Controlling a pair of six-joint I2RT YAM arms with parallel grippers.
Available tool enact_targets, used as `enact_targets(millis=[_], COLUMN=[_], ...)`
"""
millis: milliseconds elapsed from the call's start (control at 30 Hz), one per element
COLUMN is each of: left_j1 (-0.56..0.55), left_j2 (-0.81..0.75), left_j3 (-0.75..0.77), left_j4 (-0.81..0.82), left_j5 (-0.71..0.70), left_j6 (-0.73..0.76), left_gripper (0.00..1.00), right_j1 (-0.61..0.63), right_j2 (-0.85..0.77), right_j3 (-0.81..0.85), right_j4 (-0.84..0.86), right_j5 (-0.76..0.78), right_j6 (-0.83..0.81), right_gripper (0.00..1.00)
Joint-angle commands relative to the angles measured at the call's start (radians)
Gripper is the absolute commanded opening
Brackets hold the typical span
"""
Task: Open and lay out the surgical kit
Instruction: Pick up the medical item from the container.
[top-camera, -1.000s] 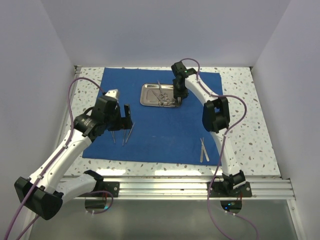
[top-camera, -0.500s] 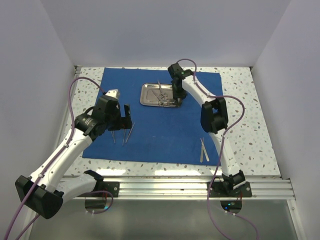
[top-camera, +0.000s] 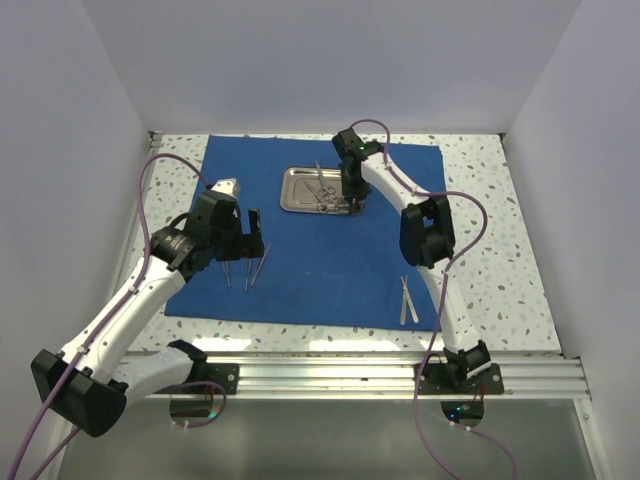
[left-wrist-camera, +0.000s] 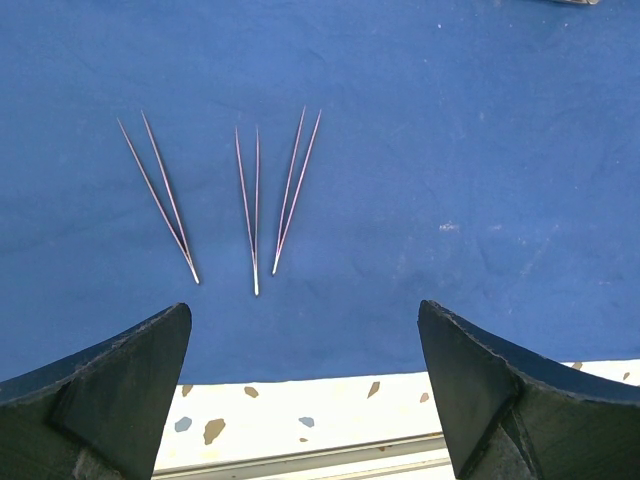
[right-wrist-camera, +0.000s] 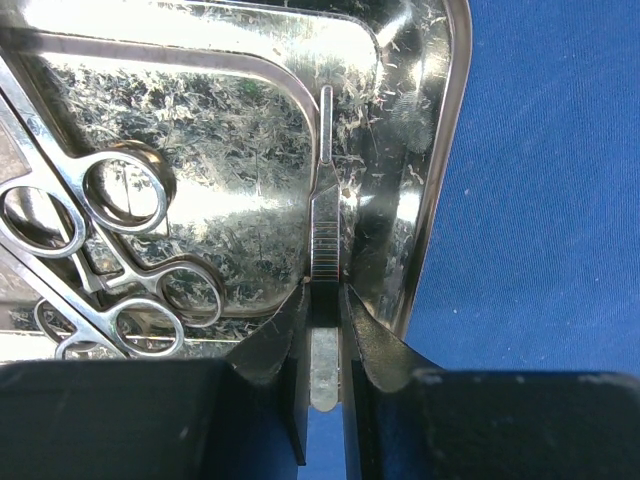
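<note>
Cannot tell apart from above the instruments (top-camera: 322, 192) in the steel tray (top-camera: 295, 197): too small, and partly hidden under the right gripper (top-camera: 352, 204). Cut off at the right wrist view's left edge: ring-handled tools (right-wrist-camera: 95, 265). Hidden between the right fingers (right-wrist-camera: 375, 355): middle part of a slim flat tool (right-wrist-camera: 325, 230), perhaps a scalpel handle. Cropped at the bottom of the left wrist view: left fingers (left-wrist-camera: 100, 390).
</note>
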Motion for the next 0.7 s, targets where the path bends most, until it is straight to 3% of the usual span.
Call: enact_targets(millis=[0,400,533,667], left_j1=[-0.003,-0.003,-0.003,-0.003], left_j2=[0.000,0.040,0.084,0.144], left_j3=[-0.001,-0.004,0.000,0.017], left_j4=[0.006,0.078,0.107,0.152], left_j5=[-0.016,0.044,0.084,0.107], left_j6=[0.025,0.019,0.010,-0.019], left_gripper=[1.00,1.00,1.00,1.00], right_j1=[0.003,0.000,0.000,0.000], right_j2=[0.112,-0.165,-0.311,-0.473], right_j3=[-0.084,0.002,-0.117,-0.347], right_j4=[-0.087,-0.130,-0.099,-0.058], right_j5=[-0.017,-0.022,-0.023,-0.022], right_j6=[0.006,0.006,0.010,0.010], right_gripper=[0.00,0.00,0.00,0.00])
